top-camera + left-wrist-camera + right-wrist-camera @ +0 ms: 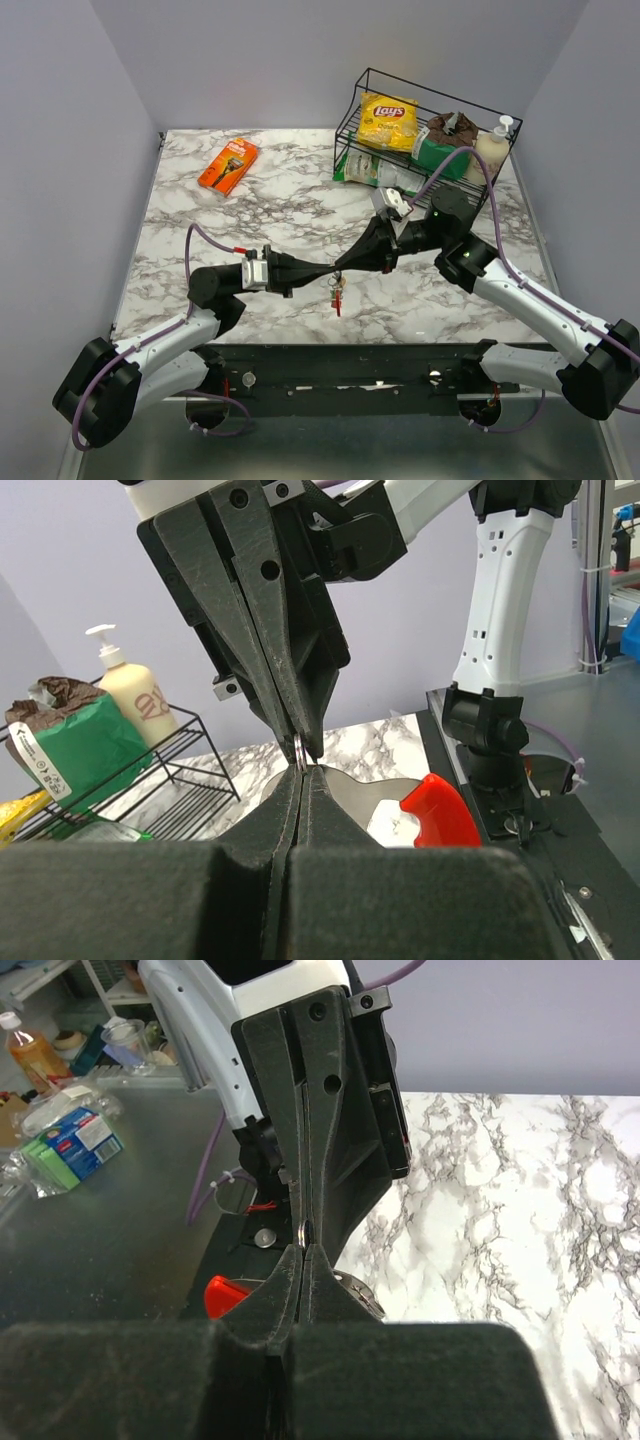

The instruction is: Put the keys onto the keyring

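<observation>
1. Top view, and it's a nose-to-nose meeting. The black two-finger left gripper (pixel 328 271) and the black two-finger right gripper (pixel 348 267) touch tips over the white-and-grey marble table (pixel 270 200), each with its fingers pressed together. Straight beneath the meeting point dangles the small bunch of coloured-headed metal keys (pixel 337 293), with a red piece lowest. It is too small here to tell key from ring.

2. Left wrist view. The left gripper (pixel 303 773) rises from the bottom with its fingers closed and no gap showing. The right gripper (pixel 303 740) comes down from above, equally closed. Caught between them is a thin silver wire loop (pixel 299 750), nipped in the right tips and running down into the left tips. Both sets of fingers are clamped on it. Just below and right of the loop, behind the left fingers, sits the bunch of keys, grey metal with one curved red side (pixel 350 793). Its grey arch starts right by the loop and its red side swings out farther right. Whether the loop belongs to the keys, I cannot tell.

3. Right wrist view shows the same pinch from the other end. The right gripper (pixel 303 1253) is shut at the bottom and the left gripper (pixel 305 1218) is shut above, with the loop (pixel 303 1230) in the seam between them. The bunch of keys peeks out below the loop, grey metal to its lower right and red to its lower left.
</observation>
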Robot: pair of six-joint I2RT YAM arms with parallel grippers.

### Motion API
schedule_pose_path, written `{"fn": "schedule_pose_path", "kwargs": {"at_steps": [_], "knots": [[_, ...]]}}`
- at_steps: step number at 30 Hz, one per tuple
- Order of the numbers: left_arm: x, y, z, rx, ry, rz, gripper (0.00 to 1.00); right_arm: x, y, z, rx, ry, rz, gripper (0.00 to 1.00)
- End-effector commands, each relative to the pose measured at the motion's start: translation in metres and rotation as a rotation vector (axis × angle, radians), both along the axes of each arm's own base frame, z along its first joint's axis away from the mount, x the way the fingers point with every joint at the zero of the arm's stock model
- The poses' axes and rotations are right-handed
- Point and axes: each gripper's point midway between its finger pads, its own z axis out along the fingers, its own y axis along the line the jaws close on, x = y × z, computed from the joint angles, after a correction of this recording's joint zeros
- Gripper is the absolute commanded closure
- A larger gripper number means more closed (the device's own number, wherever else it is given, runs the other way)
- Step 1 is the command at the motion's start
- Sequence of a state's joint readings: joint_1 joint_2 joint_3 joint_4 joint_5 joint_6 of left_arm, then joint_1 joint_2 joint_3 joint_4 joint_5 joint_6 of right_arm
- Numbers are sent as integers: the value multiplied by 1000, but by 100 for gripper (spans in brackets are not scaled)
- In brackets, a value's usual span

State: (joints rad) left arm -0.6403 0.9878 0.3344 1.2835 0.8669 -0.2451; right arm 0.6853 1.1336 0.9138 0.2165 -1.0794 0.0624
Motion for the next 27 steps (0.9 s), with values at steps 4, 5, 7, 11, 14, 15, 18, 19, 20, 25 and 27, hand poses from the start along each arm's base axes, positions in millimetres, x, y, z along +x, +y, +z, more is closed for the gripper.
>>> {"fn": "schedule_pose_path", "kwargs": {"at_steps": [4, 5, 7, 11, 14, 15, 18, 19, 20, 25, 27], "knots": [[-5, 2, 14, 1, -29, 12, 53, 8, 3, -1, -36, -1, -44, 99], [-1, -1, 7, 47, 7, 23, 46, 10, 2, -1, -34, -32, -51, 99], [0, 3, 13, 75, -41, 55, 37, 14, 2, -4, -57, -25, -72, 99], [12, 6, 10, 227, 3, 134, 34, 17, -1, -8, -89, -34, -96, 99], [22, 9, 10, 344, 17, 185, 39, 22, -2, -12, -116, -39, -114, 99], [24, 6, 3, 390, 36, 167, 41, 22, -2, -13, -123, -45, -119, 99], [26, 2, -6, 498, 77, 124, 47, 27, -3, -19, -153, -48, -141, 99], [26, 1, -7, 513, 83, 109, 47, 29, -4, -23, -173, -40, -157, 99], [24, 1, -7, 539, 101, 92, 47, 31, -5, -25, -183, -43, -168, 99], [25, -2, -17, 629, 98, 45, 48, 36, -8, -33, -212, -48, -203, 99], [22, -2, -19, 657, 117, 14, 49, 36, -8, -33, -213, -52, -205, 99]]}}
